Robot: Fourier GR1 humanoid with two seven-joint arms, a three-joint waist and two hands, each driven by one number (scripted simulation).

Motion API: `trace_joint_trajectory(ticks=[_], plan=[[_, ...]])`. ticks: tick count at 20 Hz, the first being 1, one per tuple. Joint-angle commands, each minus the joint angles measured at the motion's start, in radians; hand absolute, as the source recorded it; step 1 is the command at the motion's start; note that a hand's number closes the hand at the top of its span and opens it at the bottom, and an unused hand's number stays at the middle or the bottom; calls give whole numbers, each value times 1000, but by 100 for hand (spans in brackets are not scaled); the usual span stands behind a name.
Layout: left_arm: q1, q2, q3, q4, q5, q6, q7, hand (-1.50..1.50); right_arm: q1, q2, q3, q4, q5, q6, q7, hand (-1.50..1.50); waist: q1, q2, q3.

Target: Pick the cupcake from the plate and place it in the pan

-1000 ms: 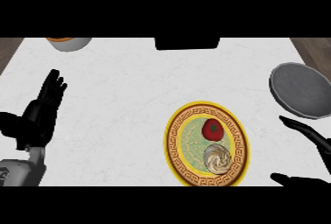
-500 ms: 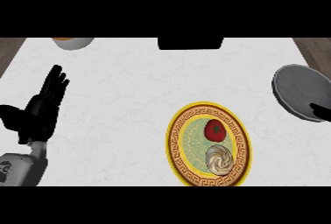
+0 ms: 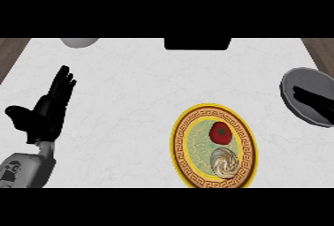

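Note:
A yellow-rimmed plate (image 3: pixel 184 132) lies on the white counter, right of centre. On it sit a red tomato (image 3: pixel 220 133) and, nearer to me, a swirled beige cupcake (image 3: pixel 225 162). The grey pan (image 3: pixel 301 81) lies at the right edge, partly cut off. My right hand (image 3: pixel 317 102) shows only as dark straight fingers lying over the pan, well away from the cupcake and holding nothing. At the left, my left hand (image 3: pixel 47 113) rests open with its fingers pointing up, far from the plate.
A grey bowl (image 3: pixel 79 42) peeks in at the top left. A black object (image 3: pixel 197 43) sits at the counter's far edge, top centre. Brown wood shows past the counter's top corners.
My right hand has left the spot beside the plate's lower right and now lies higher, over the pan at the right edge. The left hand stays open at the left.

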State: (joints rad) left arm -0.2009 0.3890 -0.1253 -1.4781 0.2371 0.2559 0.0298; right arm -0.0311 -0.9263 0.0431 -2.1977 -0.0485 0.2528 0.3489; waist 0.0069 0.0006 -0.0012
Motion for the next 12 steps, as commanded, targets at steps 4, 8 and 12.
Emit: trace_joint_trajectory(ticks=[4,8,12], plan=[[-19,-38,7,24,-36,-23,9,0,-120,107,98,-7,-58,106,109,-150,-4,0,1],[-22,-33,56,32,-39,-42,-2,0,-176,207,237,-32,71,92,241,-150,-1,0,1],[-23,-43,70,39,-53,-68,0,0,-144,248,232,-32,118,133,303,-150,-6,0,1]])
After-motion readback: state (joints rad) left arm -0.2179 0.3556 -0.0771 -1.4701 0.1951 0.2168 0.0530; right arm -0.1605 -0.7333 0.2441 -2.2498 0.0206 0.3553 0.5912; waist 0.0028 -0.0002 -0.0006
